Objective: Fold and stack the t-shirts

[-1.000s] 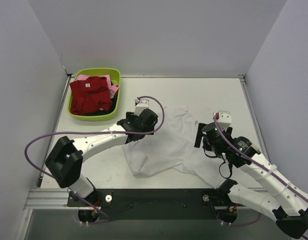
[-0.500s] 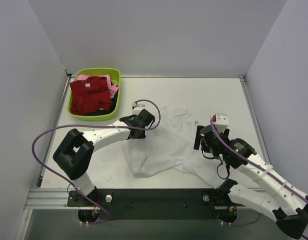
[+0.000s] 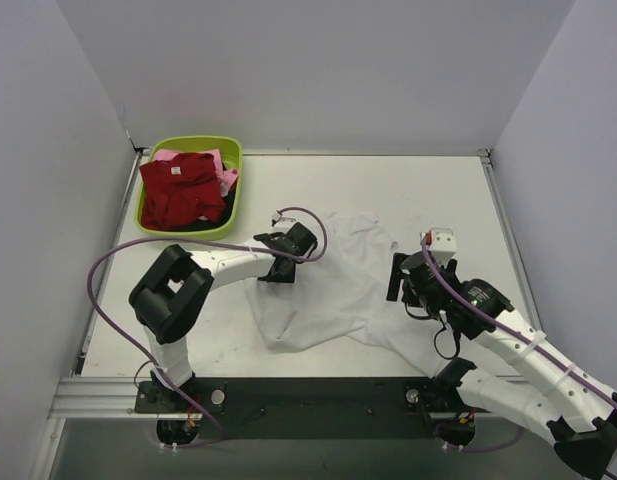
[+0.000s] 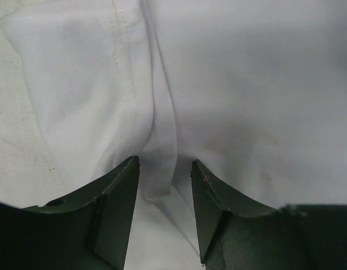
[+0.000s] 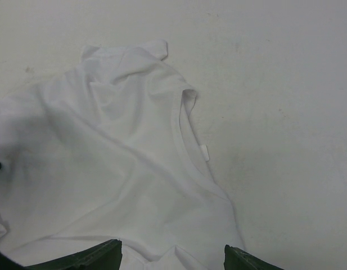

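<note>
the left jaws stand partly open and low on the cloth. their two dark green fingers (image 4: 114, 219) sit either side of a raised fold of the white t-shirt (image 4: 246, 84). the fold runs up between them with a little gap beside it, so they straddle it rather than clamp it. a stitched hem (image 4: 120, 62) runs along the cloth just left of that fold. bare table (image 4: 13, 152) shows past the shirt's edge further left. seen from above, these jaws sit at the shirt's left edge, toward its far end.

the right jaws are wide open with nothing in them. only the finger tips (image 5: 89, 259) show, at the bottom of the wrist view, hanging over the near right part of the same shirt. ahead of them the neckline curves across the cloth, with a small label (image 5: 204, 153) at its rim.

the white t-shirt lies rumpled and unfolded in the middle of the table, between the two arms. the lime-green basin (image 3: 234, 152) sits at the far left corner, well apart from it. the dark red t-shirt (image 3: 183, 190) is heaped on top inside the basin. the pink t-shirt (image 3: 227, 178) peeks out beneath it along the far and right sides. a purple cable (image 3: 113, 262) loops out from the left arm.
</note>
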You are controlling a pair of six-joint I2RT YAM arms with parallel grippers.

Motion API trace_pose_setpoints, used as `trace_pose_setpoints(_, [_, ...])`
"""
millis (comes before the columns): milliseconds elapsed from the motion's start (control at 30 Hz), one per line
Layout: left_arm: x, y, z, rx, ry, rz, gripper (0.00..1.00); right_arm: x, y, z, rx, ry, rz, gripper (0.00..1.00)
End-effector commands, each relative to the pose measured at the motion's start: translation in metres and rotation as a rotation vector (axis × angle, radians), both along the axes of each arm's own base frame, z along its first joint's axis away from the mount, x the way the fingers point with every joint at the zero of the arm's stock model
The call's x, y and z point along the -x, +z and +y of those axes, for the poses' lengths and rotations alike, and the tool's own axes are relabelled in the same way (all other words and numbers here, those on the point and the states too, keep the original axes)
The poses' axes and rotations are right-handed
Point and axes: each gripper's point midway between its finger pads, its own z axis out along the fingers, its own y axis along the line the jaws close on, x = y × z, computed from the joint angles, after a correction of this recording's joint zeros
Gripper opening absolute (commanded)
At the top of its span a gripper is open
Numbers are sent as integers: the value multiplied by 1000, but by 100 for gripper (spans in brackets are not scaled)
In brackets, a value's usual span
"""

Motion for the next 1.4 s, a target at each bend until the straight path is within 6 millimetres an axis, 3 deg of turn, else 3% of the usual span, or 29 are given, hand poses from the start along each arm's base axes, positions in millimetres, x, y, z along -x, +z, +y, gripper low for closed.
trace_pose_setpoints(0, [-3,-10,0,-22,8,17,50,3,0,-5,1,-2,-12,71])
trace_pose_setpoints(67, [-3,-11,0,-20,14,16,42,5,-1,-7,2,-3,-14,71])
trace_pose_setpoints(100, [-3,-10,0,-20,16,15,15,5,-1,-7,1,-3,-16,71])
trace_pose_setpoints(167, [-2,-5,1,-12,22,6,0,6,-2,-8,1,-4,-14,71])
trace_pose_setpoints(367, [2,29,9,40,36,-65,0,7,-6,-7,0,-7,-1,70])
trace_pose_setpoints(400, [1,46,9,75,38,-101,0,7,-7,-7,2,-9,2,70])
trace_pose_setpoints(467, [5,59,13,109,39,-128,0,7,-9,-6,0,-6,4,70])
trace_pose_setpoints(500, [6,80,14,156,37,-172,0,7,-9,-5,0,-3,4,70])
trace_pose_setpoints(567, [11,95,19,194,30,-206,0,7,-11,-4,1,-3,9,69])
trace_pose_setpoints(600, [13,117,23,241,33,-255,0,7,-12,-3,2,3,13,69])
trace_pose_setpoints(700, [24,142,45,269,68,-300,0,7,-13,-1,2,4,16,69])
trace_pose_setpoints(867, [60,128,108,221,253,-297,0,7,-12,3,4,16,16,69])
trace_pose_setpoints(900, [67,129,121,247,299,-321,6,7,-11,4,5,18,14,69])
trace_pose_setpoints(933, [78,110,133,248,356,-298,22,7,-11,5,3,24,16,69])
trace_pose_setpoints(1000, [87,104,141,322,403,-311,53,7,-9,7,0,29,12,69])
trace_pose_setpoints(1033, [93,94,144,348,436,-298,79,7,-9,7,5,31,13,70])
trace_pose_setpoints(1067, [96,94,139,395,437,-290,94,7,-9,8,6,35,15,70])
trace_pose_setpoints(1233, [84,132,127,534,399,-392,96,7,-5,10,9,42,11,71])
trace_pose_setpoints(1267, [79,146,118,571,365,-405,96,7,-5,10,11,42,9,71])
trace_pose_setpoints(1367, [65,157,92,617,272,-382,96,8,-7,10,13,41,14,71])
